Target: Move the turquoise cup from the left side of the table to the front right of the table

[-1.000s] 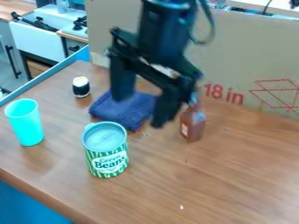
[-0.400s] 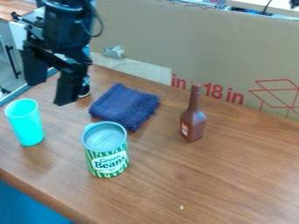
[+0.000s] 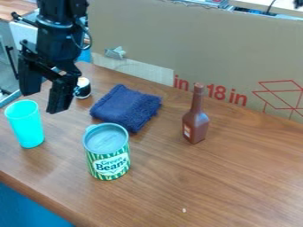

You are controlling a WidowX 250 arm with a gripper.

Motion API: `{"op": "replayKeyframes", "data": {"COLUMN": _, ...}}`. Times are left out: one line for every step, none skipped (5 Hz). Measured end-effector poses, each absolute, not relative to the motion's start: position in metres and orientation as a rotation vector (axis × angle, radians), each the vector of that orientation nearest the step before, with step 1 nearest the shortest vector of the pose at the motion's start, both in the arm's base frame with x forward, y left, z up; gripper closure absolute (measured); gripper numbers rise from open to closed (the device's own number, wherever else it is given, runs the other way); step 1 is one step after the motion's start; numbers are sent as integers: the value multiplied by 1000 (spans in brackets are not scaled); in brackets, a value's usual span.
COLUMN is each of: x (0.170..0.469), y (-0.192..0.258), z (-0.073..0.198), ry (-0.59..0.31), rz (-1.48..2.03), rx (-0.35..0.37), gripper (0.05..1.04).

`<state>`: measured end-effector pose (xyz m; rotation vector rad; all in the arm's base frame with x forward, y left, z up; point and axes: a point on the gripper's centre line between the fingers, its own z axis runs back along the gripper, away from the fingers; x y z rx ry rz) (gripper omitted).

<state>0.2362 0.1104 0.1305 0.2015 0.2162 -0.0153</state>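
The hand hangs near the turquoise cup, fingers apart; the cup stands upright on the table, near the can; probably light, slippery plastic, best held around its upper wall.

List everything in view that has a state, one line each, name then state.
Gripper: open, holding nothing
Turquoise cup: upright
Green-striped can: upright
Blue cloth: folded, lying down
Brown bottle: upright
Black-and-white container: upright
Cardboard: standing upright
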Motion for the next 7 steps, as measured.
{"op": "replayKeyframes", "data": {"x": 237, "y": 131, "z": 116, "ry": 212, "rz": 0, "rx": 179, "gripper": 83}}
{"op": "replayKeyframes", "data": {"x": 235, "y": 149, "z": 105, "ry": 218, "rz": 1, "rx": 163, "gripper": 83}}
{"op": "replayKeyframes", "data": {"x": 231, "y": 168, "z": 102, "ry": 212, "rz": 21, "rx": 148, "gripper": 83}}
{"op": "replayKeyframes", "data": {"x": 232, "y": 174, "z": 94, "ry": 200, "rz": 19, "rx": 113, "gripper": 83}}
{"op": "replayKeyframes", "data": {"x": 235, "y": 177, "z": 92, "ry": 175, "rz": 14, "rx": 91, "gripper": 83}}
{"op": "replayKeyframes", "data": {"x": 237, "y": 176, "z": 95, "ry": 168, "rz": 23, "rx": 95, "gripper": 83}}
{"op": "replayKeyframes", "data": {"x": 242, "y": 171, "z": 95, "ry": 173, "rz": 23, "rx": 123, "gripper": 83}}
